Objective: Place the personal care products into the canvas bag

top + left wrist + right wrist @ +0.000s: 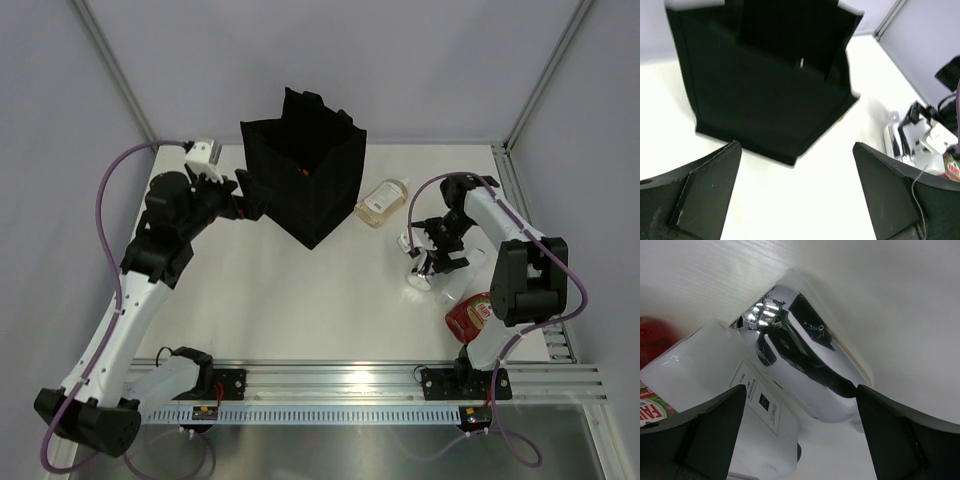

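The black canvas bag stands upright at the back centre, and a speck of orange shows inside it. My left gripper is open and empty beside the bag's left wall; the left wrist view shows the bag just ahead of it. The clear amber bottle lies to the right of the bag. My right gripper is open, low over the shiny silver bottle and the translucent white bottle, which lie side by side. The red bottle lies nearer the front. The peach pump bottle is hidden.
The right arm's base stands just in front of the red bottle. A metal rail runs along the table's front edge. Grey walls and frame posts close in the back and sides.
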`<state>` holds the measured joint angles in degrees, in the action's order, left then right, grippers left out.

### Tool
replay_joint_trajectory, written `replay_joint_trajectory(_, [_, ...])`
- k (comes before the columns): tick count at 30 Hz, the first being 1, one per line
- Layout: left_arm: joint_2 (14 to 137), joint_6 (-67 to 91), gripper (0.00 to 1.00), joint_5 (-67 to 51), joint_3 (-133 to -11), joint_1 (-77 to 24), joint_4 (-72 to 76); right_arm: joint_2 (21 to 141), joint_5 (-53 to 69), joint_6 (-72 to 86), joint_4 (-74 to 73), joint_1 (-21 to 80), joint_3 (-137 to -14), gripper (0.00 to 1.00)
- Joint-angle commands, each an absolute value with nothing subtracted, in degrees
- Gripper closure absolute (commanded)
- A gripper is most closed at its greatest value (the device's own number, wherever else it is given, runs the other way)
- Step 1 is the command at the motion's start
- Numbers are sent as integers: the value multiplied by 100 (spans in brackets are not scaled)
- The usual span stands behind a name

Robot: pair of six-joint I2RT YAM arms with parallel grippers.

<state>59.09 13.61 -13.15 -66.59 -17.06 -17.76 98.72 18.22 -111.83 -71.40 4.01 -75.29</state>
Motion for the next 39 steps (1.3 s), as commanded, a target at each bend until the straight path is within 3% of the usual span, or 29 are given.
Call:
replay_joint_trajectory(1, [5240, 1774, 1, -837, -6031, -1670, -1792, 10097, 1205, -12289, -6628, 676, -7409, 1])
replay_joint_trajectory(9, [3851, 2617, 1, -334, -4668, -1652, -1645, 10432, 747, -11751, -5652, 1019, -6900, 0])
replay_joint_trajectory(21, [3744, 3164, 1, -562, -3727, -1644, -879, 10687, 1134, -10407, -5441, 1274, -7101, 3])
replay_joint_trajectory(23, [3788, 3251, 1, -668, -3639, -1652, -730, 10688, 1247, -10170, -5440, 1283, -7128, 10])
replay_joint_trajectory(27, [3902, 3357, 1, -817, -3560, -1652, -624, 10775, 1380, -9827, -5642, 1283, -7321, 63])
replay_joint_trajectory(30, [3920, 3436, 1, -923, -3498, -1644, -563, 10793, 1511, -9440, -5695, 1257, -7444, 83])
replay_joint_trajectory(39, [3823, 3595, 1, -1072, -3270, -1644, -325, 10942, 3180, -7071, -6424, 941, -8735, 100])
